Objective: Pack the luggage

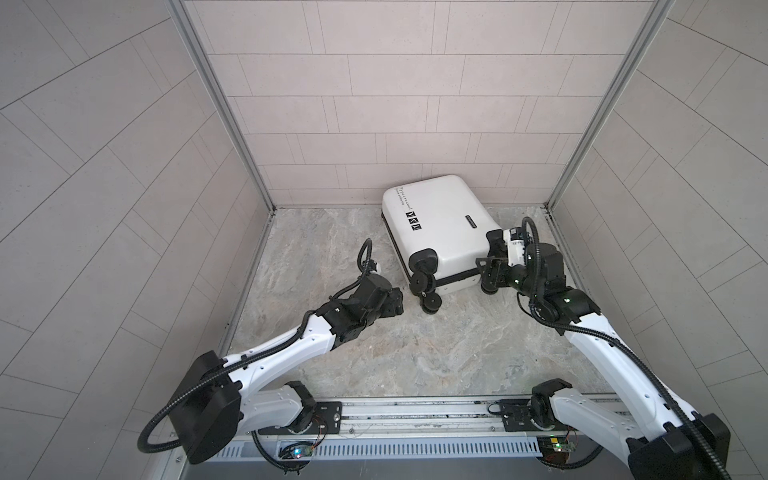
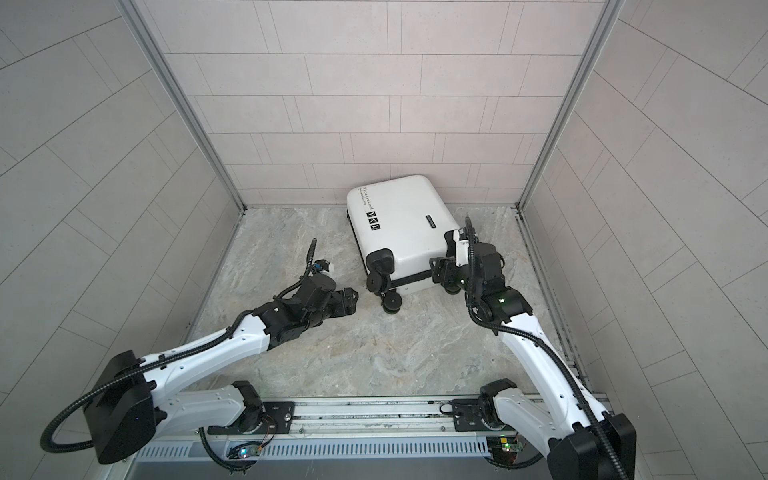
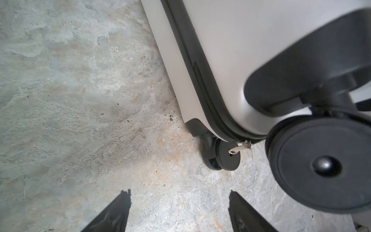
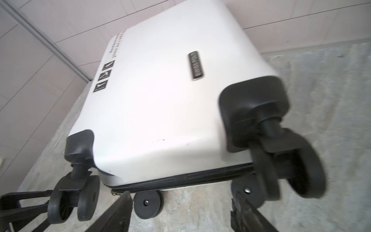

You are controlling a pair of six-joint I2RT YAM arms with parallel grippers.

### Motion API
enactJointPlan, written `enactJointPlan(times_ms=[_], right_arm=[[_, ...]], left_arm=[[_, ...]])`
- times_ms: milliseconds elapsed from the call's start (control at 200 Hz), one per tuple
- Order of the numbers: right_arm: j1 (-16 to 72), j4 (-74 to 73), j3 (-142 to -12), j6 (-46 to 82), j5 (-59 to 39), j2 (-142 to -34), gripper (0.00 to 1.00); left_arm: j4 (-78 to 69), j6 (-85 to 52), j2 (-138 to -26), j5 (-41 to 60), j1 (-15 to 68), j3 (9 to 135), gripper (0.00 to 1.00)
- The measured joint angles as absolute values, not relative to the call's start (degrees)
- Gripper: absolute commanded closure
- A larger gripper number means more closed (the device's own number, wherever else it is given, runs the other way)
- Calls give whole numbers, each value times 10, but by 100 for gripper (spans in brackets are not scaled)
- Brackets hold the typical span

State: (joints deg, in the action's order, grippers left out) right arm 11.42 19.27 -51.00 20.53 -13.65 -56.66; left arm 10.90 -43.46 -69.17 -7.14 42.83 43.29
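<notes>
Luggage point(image 1: 440, 224): closed, at desk's point(image 1: 374, 357) far edge.
Left fingers point(image 3: 114, 217): released, near wheels point(image 3: 224, 160).
Right fingers point(image 4: 116, 217): released, at wheels.
Room: we see desk's near half open.

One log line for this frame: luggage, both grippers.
luggage: closed, lying flat, wheels toward arms | left gripper: open, empty | right gripper: open, at wheel end
</notes>
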Motion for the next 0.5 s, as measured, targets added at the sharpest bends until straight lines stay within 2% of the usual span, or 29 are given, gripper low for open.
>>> enactJointPlan(times_ms=[280,500], right_arm=[[-13,311,-577,173,-132,-650,19],[-27,311,-577,161,-194,-696,19]], left_arm=[[70,-437,-726,-12,325,445,18],[40,-446,-769,46,272,449,18]])
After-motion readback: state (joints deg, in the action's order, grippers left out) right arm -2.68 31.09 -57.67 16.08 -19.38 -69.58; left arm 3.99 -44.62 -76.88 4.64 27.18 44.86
